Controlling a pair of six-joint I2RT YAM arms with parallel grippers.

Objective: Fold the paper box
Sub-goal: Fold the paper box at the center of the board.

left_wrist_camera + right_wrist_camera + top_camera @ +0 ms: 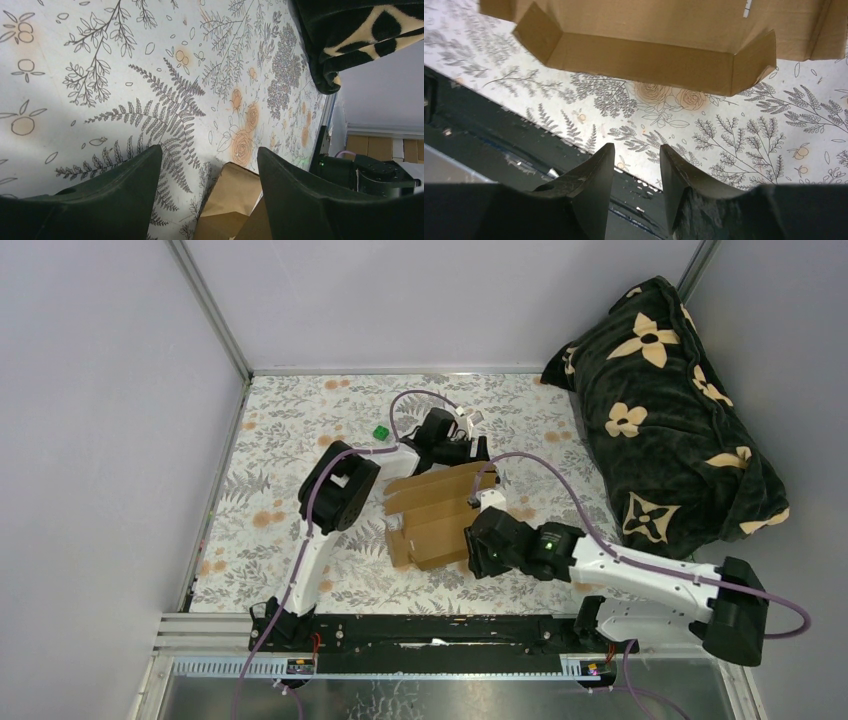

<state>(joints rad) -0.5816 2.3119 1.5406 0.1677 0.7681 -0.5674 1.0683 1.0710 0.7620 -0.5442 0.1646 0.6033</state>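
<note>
Brown cardboard, the paper box (pixel 440 512) lies part-folded in the middle of the flower-patterned table (pixel 290 430), with flaps lifted along its edges. The left gripper (pixel 210 150) hangs over its far end, jaws spread wide above a corner of cardboard, gripping nothing. The right gripper (pixel 636 146) sits near the box's near side, jaws parted and empty.

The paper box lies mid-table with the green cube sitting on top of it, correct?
No. The paper box lies mid-table, but the green cube sits on the table cover beyond it, apart from the cardboard. The top external view shows this.
</note>
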